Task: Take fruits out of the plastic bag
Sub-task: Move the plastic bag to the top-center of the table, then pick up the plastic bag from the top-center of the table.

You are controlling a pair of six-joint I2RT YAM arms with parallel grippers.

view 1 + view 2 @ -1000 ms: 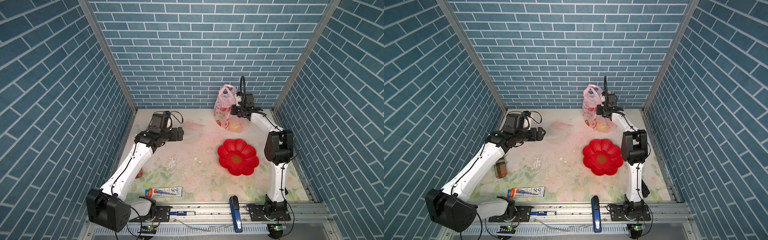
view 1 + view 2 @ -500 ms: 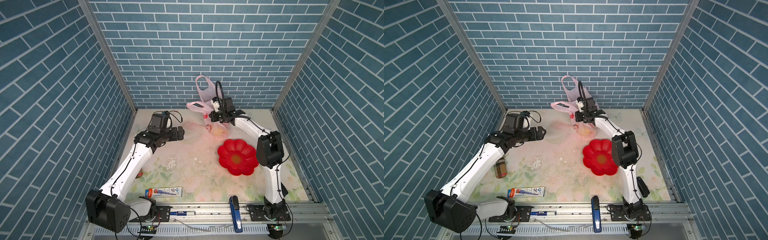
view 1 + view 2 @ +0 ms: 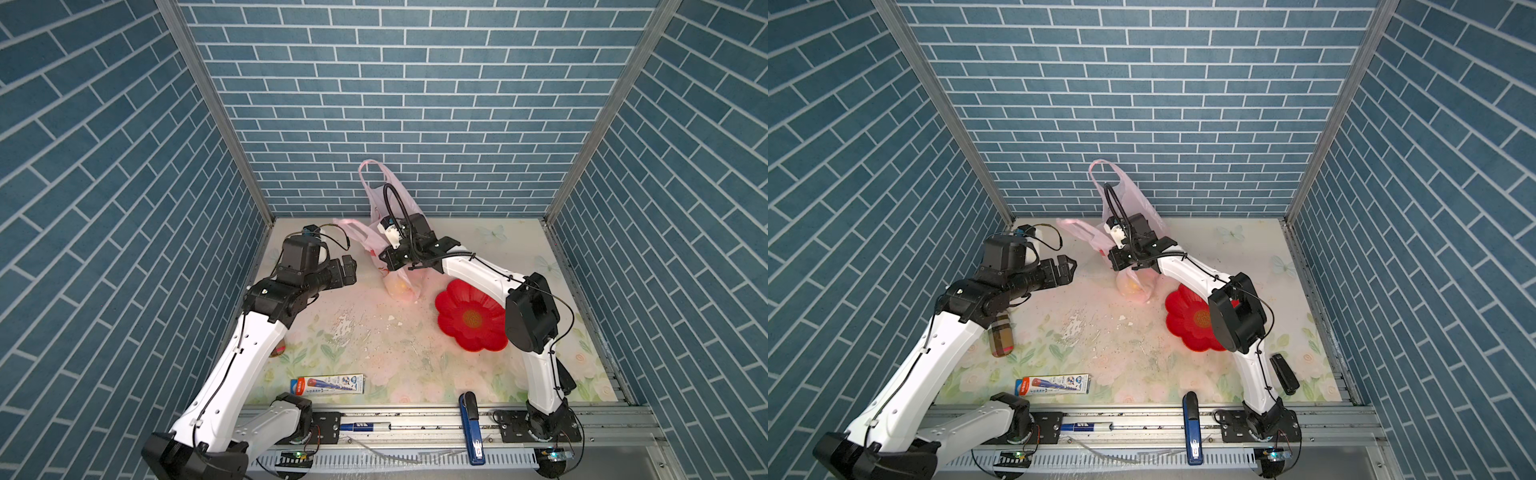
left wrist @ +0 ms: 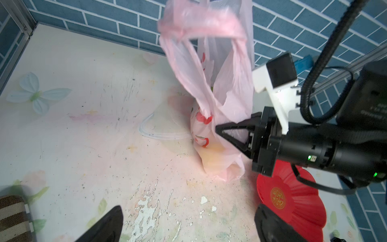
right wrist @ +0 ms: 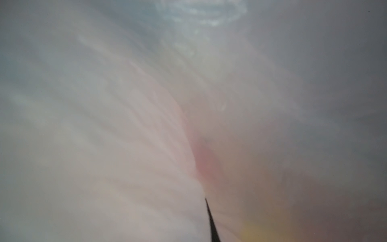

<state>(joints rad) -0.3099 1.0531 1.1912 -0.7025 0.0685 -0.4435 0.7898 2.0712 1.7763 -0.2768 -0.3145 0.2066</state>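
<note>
The right gripper [image 4: 217,128], jaws pinched shut on the middle of the plastic bag [image 4: 228,88], holds it up at the far centre of the counter [image 3: 374,357]. The bag's bottom rests just left of the red plate [image 3: 457,299]. The left gripper [image 3: 1069,269] hovers to its left, jaws spread and empty. I'd call this the opening step. The next move calls for catching a handle and parting the mouth. I count one bag, two loop handles [image 4: 201,23] and one plate. One yellowish fruit [image 3: 1133,284] shows through the film, and any others can't be counted.

Bare tabletop [image 3: 374,345] between left gripper [image 3: 1068,268], jaws spread, and bag [image 3: 401,286]: open lane. Loose handle [image 4: 199,27] drooping across upper approach. Other flank blocked by right gripper [image 4: 216,128], clamped on bag wall, and plate [image 3: 469,320] just beside. Plaid case under left arm. Box [image 3: 330,384], stapler [image 3: 471,428] along front edge, well apart.
</note>
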